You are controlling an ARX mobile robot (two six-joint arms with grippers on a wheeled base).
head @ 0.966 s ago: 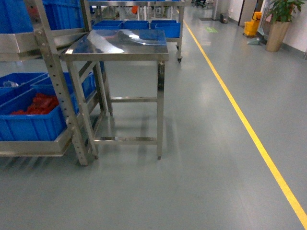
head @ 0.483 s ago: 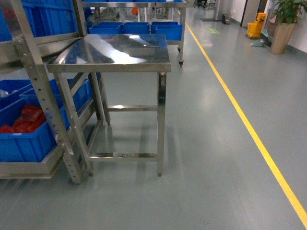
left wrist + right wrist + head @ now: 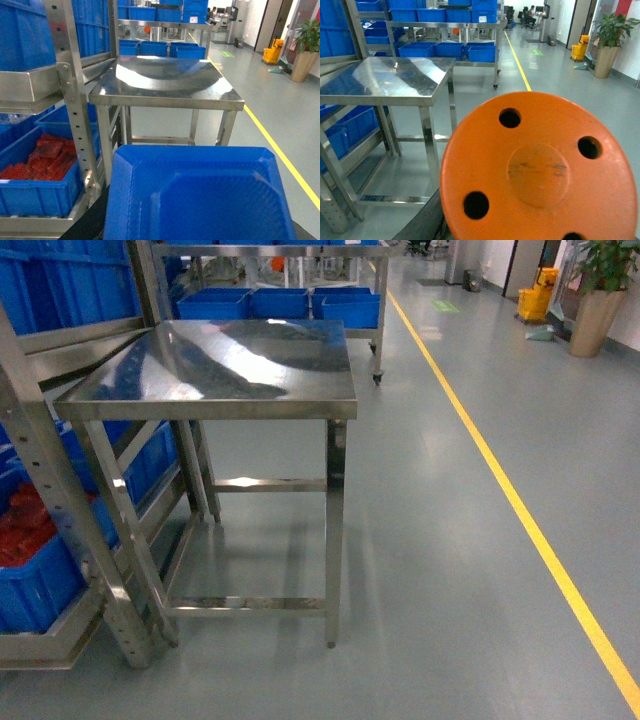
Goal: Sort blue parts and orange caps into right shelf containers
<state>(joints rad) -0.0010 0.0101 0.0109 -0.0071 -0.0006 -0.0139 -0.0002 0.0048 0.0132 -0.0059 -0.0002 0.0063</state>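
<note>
A blue part and an orange cap fill the two wrist views, with a shiny steel table in front of the robot.

Closest in the left wrist view is a big blue part [image 3: 200, 195], flat with a raised rim. Closest in the right wrist view is a round orange cap [image 3: 540, 170] with small holes in it. Dark gripper fingers show at the bottom edges of both wrist views, and each hand is holding its thing, but I cannot tell if either hand is wide or narrow. Just past them stands the steel table [image 3: 225, 365] with a bare, shiny top. Right beside it on the left is the shelf [image 3: 60, 500], and low on it sits one of the containers [image 3: 35, 580] with red pieces inside. Farther back, more blue crates [image 3: 280, 302] sit on another rack. A yellow line [image 3: 500, 490] runs along the grey floor, and a potted plant [image 3: 600, 290] stands far away.
</note>
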